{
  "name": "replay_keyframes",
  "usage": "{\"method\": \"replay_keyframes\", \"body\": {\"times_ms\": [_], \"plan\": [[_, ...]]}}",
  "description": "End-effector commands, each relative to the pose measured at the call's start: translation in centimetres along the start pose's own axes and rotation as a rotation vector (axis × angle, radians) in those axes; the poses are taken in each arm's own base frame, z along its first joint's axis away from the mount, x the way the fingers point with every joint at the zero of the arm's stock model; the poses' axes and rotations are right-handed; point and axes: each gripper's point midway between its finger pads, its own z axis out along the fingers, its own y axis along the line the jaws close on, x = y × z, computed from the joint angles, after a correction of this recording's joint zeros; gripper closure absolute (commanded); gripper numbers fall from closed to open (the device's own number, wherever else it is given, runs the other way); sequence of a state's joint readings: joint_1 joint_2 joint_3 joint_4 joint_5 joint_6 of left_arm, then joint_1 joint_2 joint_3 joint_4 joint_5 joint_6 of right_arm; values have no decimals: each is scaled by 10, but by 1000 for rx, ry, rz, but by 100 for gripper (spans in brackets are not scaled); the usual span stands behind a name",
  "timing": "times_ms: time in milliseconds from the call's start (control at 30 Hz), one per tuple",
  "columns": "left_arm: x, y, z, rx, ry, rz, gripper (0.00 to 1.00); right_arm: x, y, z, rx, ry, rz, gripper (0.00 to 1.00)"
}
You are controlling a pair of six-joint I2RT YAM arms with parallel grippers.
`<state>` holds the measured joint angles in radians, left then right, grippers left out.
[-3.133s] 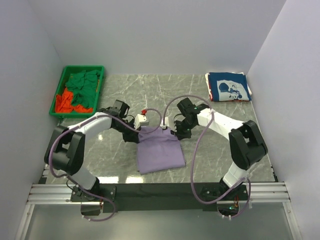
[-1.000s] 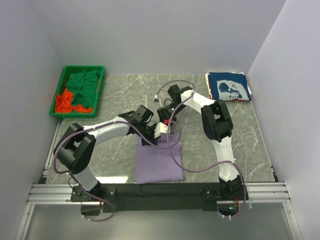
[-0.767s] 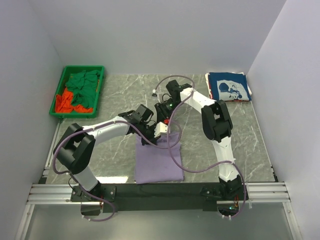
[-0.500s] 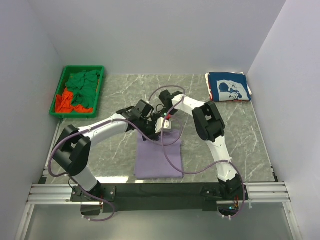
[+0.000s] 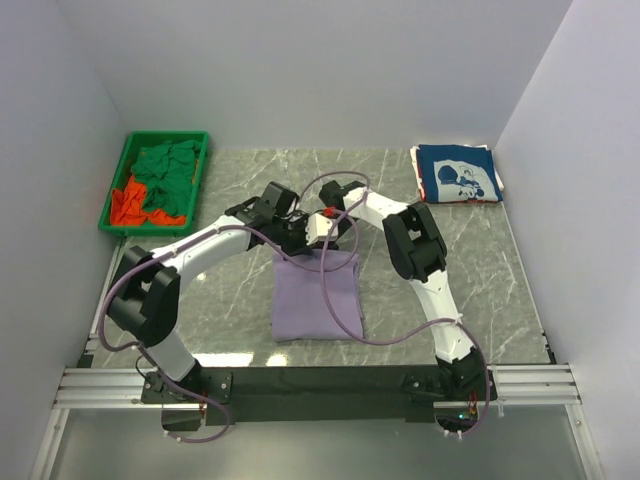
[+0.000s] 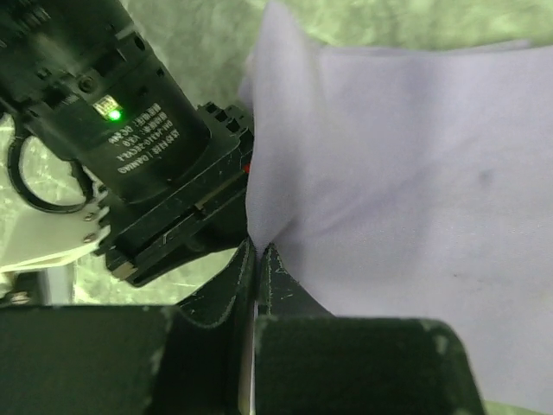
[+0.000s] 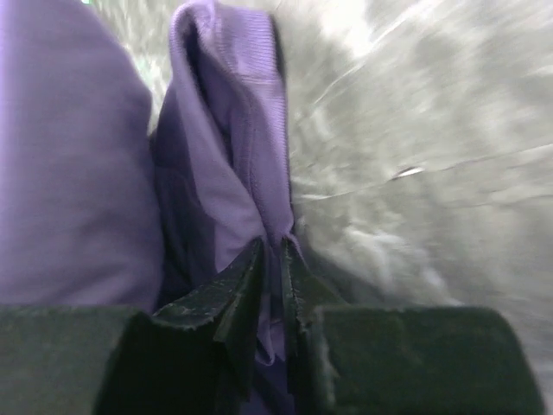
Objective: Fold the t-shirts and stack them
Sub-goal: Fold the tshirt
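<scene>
A lavender-purple t-shirt [image 5: 315, 295] lies folded in a rectangle on the marble table, in the middle near the front. Both grippers meet at its far edge. My left gripper [image 5: 292, 243] is shut on a pinch of the lavender cloth [image 6: 389, 156], with the jaws [image 6: 257, 252] pressed together on it. My right gripper [image 5: 328, 238] is shut on a bunched fold of the same shirt [image 7: 233, 130], gripped between its jaws [image 7: 272, 251]. A navy t-shirt [image 5: 457, 175] with white print lies folded at the back right. Green [image 5: 165, 170] and orange-red [image 5: 127, 205] t-shirts sit crumpled in the bin.
A green plastic bin [image 5: 120, 165] stands at the back left, against the left wall. White walls close in the table on three sides. The right arm's black wrist body [image 6: 130, 147] sits close beside my left fingers. Purple cables loop over the shirt.
Both grippers have moved closer together at the shirt's far edge. The right gripper has closed on a fold of the cloth. The shirt has shifted slightly away from the front.
</scene>
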<state>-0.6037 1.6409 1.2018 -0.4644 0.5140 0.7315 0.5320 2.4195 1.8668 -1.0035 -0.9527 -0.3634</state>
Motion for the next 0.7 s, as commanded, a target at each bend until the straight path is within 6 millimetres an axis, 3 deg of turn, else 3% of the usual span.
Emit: {"method": "replay_keyframes", "body": {"times_ms": [0, 200, 300, 533, 633, 667], "plan": [[-12, 28, 4, -71, -36, 70, 99, -21, -13, -19, 58, -47, -7, 78], [0, 30, 17, -72, -17, 71, 99, -57, -34, -62, 243, -126, -53, 68], [1, 32, 18, -74, -13, 79, 99, -66, -39, -82, 290, -173, -46, 66], [-1, 39, 24, -85, -23, 91, 99, -74, -31, -133, 271, -300, -11, 66], [-5, 41, 22, -92, -33, 105, 99, -65, -19, -152, 225, -318, 3, 60], [-6, 43, 22, -101, -39, 114, 99, -62, -16, -159, 221, -322, -14, 52]]}}
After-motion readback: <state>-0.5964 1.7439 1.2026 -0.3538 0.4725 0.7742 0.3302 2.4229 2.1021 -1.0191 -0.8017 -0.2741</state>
